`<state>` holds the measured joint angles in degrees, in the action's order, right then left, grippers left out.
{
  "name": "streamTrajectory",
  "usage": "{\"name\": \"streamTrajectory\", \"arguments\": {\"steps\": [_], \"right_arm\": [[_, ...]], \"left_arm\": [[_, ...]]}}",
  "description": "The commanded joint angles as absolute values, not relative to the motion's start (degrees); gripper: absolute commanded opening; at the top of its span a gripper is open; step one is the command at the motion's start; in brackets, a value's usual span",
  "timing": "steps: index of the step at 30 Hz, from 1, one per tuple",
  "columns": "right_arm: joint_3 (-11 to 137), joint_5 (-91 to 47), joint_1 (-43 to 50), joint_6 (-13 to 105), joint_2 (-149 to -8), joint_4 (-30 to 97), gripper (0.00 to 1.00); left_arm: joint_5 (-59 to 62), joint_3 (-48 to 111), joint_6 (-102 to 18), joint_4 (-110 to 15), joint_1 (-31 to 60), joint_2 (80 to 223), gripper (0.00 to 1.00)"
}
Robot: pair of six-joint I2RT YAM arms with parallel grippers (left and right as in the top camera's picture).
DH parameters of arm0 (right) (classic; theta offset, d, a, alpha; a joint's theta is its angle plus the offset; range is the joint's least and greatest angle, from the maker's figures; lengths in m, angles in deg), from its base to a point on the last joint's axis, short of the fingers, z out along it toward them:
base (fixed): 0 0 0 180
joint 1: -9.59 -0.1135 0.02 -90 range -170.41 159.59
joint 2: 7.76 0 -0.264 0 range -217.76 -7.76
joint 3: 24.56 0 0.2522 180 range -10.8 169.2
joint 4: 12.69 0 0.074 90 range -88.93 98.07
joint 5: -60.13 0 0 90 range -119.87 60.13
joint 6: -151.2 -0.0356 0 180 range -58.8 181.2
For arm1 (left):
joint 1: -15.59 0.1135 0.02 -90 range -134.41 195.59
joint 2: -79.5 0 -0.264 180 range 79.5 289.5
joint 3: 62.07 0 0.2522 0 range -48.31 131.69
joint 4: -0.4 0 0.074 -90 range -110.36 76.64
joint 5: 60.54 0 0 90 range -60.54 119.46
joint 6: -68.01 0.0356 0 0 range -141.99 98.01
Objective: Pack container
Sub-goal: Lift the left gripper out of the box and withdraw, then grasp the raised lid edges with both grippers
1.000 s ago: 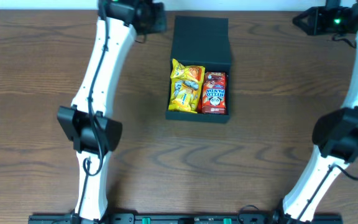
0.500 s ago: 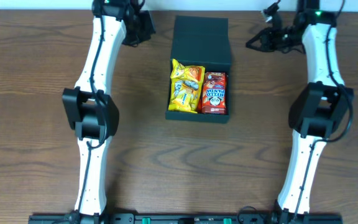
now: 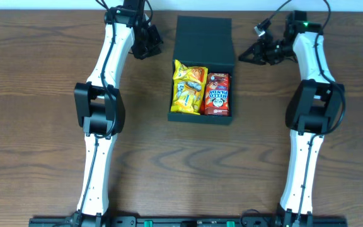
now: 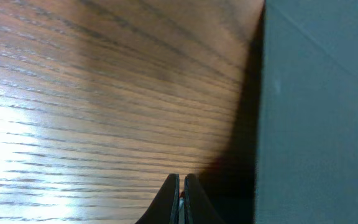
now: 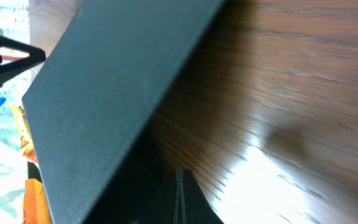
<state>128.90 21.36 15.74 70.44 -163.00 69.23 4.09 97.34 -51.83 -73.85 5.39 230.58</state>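
Note:
The dark container [image 3: 201, 117] lies open in the middle of the table, its flap lid [image 3: 203, 36] folded back toward the far edge. Inside are a yellow snack packet [image 3: 188, 88] on the left and a red Hello Panda packet [image 3: 217, 94] on the right. My left gripper [image 3: 158, 41] is shut and empty just left of the lid. In the left wrist view the lid's edge [image 4: 316, 118] rises right of the shut gripper [image 4: 181, 182]. My right gripper [image 3: 242, 57] is shut and empty just right of the lid. The lid [image 5: 117, 81] slopes above the shut gripper [image 5: 179, 177].
The brown wooden table [image 3: 43, 126] surrounds the container. Both white arms reach from the near edge up to the far side, left arm [image 3: 96, 113] and right arm [image 3: 314, 113]. A pale wall strip runs along the far table edge.
Both grippers have closed in on the lid: the right arm swung in from the far right corner, and the left moved right and nearer. The container and packets have not moved.

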Motion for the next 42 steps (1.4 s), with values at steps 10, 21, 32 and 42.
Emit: {"name": "streamTrajectory", "arguments": {"steps": [10, 21, 32, 42], "right_arm": [[128.9, 23.1, 11.0, 68.9, -164.1, 67.0, 0.01], [128.9, 23.1, 9.9, 68.9, -164.1, 67.1, 0.01], [128.9, 24.0, 9.9, 69.0, -164.1, 67.9, 0.01], [128.9, 30.2, 10.1, 72.6, -164.1, 68.1, 0.02]], "left_arm": [[1.3, 96.9, -52.9, -72.1, 4.9, 231.1, 0.06], [0.1, 92.0, -54.2, -69.3, 4.6, 231.1, 0.06], [-6.7, 89.8, -56.7, -59.7, 4.0, 231.1, 0.06], [-13.0, 89.8, -50.8, -57.8, 4.1, 231.1, 0.06]]}}
